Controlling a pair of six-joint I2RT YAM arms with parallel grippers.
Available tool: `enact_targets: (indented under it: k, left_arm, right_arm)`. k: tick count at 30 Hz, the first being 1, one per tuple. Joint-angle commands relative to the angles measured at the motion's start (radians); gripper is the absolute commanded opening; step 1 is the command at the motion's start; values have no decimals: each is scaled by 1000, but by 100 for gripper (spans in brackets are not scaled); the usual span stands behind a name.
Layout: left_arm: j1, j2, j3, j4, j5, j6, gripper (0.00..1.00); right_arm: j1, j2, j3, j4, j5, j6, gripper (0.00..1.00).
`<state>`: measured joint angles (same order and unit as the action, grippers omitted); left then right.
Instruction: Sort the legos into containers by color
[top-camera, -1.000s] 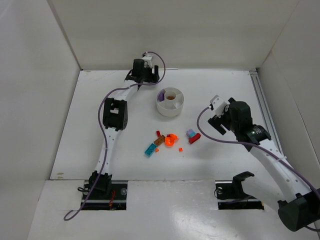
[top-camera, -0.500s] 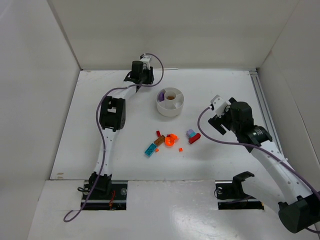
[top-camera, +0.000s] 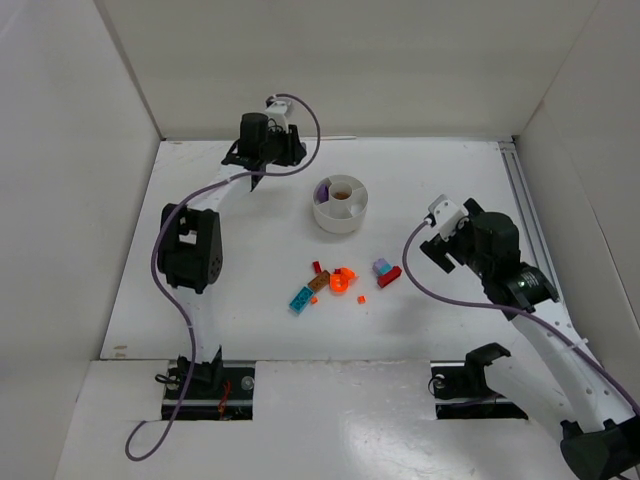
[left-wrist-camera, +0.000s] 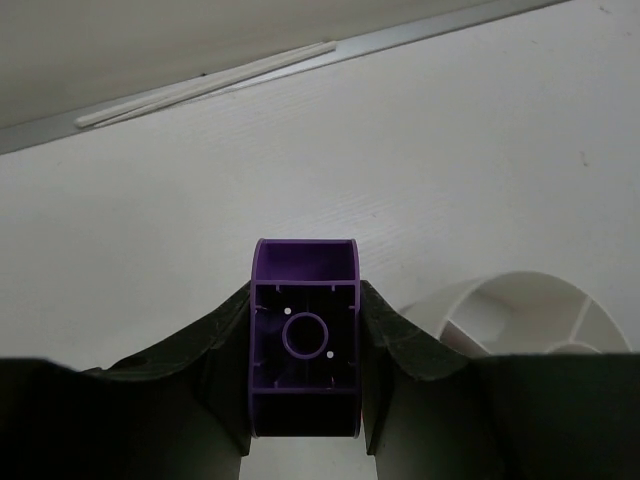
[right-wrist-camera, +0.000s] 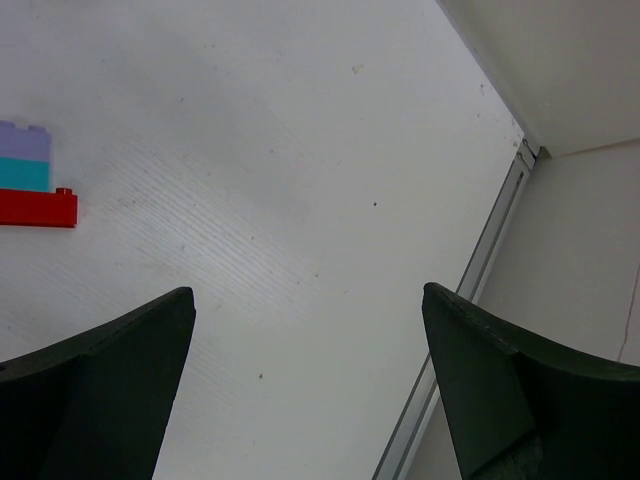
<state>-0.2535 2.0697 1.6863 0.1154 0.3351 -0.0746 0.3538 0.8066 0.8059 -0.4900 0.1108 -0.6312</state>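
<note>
With left gripper (left-wrist-camera: 305, 300) clamped on purple brick (left-wrist-camera: 305, 340), well apart from white divided dish (top-camera: 340, 215) (toward the far edge), carry over the wedge (top-camera: 318, 196) already holding a purple piece (top-camera: 323, 188). Lower inside the wedge walls before releasing; avoid neighbouring sections. Leave right gripper (right-wrist-camera: 308, 300), jaws wide apart and empty, beside the loose legos (top-camera: 335, 282).

Robot lab test cell, white panel walls (top-camera: 340, 60) enclosing a white table (top-camera: 450, 180), two bench-bolted arms (top-camera: 545, 330)
</note>
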Motion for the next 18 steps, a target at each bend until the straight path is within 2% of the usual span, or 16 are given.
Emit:
enact_targets:
  k: [1, 8, 18]
  left_arm:
    - [-33, -109, -138, 53, 171, 11, 19]
    - [-127, -183, -232, 30, 88, 72, 17]
    - [-148, -204, -306, 43, 75, 53, 17]
  right_arm:
    - [-6, -41, -2, 50, -34, 2, 99]
    - [-6, -75, -20, 50, -54, 2, 99]
    - [-6, -84, -39, 50, -63, 2, 99]
